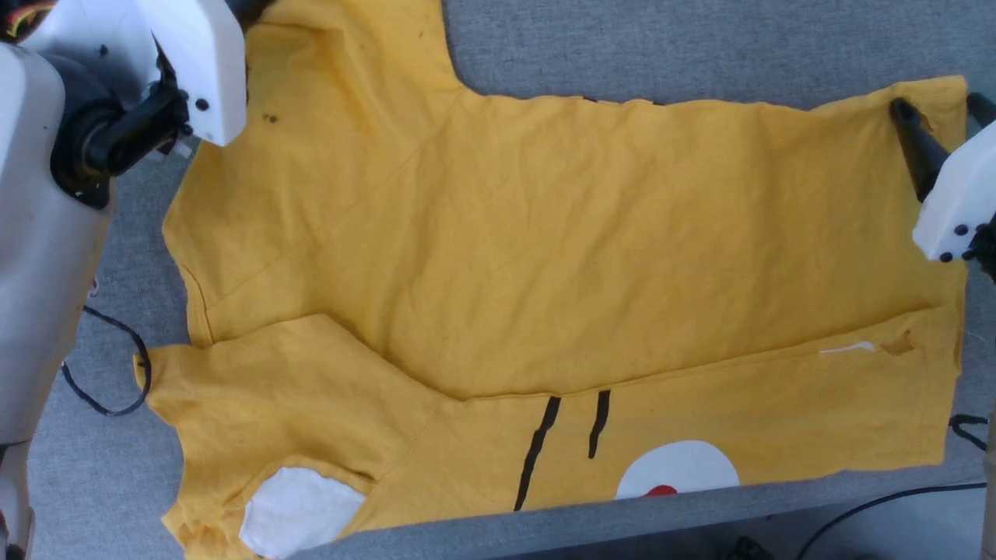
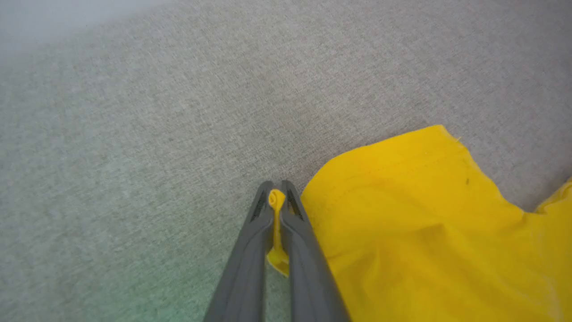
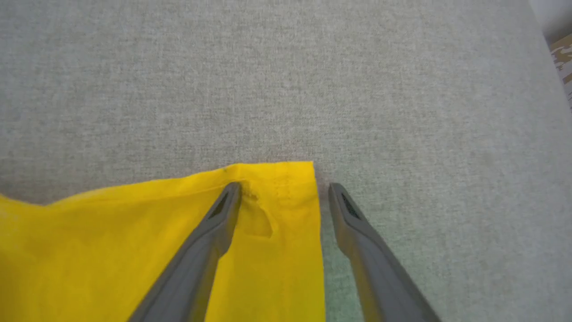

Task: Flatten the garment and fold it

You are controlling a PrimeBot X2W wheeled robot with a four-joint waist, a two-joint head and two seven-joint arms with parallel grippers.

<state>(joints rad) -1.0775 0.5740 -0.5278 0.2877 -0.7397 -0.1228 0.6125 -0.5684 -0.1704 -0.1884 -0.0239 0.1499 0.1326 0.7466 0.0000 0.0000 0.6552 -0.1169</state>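
The yellow T-shirt (image 1: 545, 233) lies spread on the grey tabletop (image 1: 700, 47), partly folded over itself. The left gripper (image 2: 277, 192) pinches its fabric. The right gripper (image 3: 284, 190), fingers apart, straddles a hem corner.

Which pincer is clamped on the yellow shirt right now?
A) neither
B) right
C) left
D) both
C. The left pincer is shut with a fold of the garment pinched between its fingers. The right pincer stands open, one finger over the garment's corner and the other over the grey surface.
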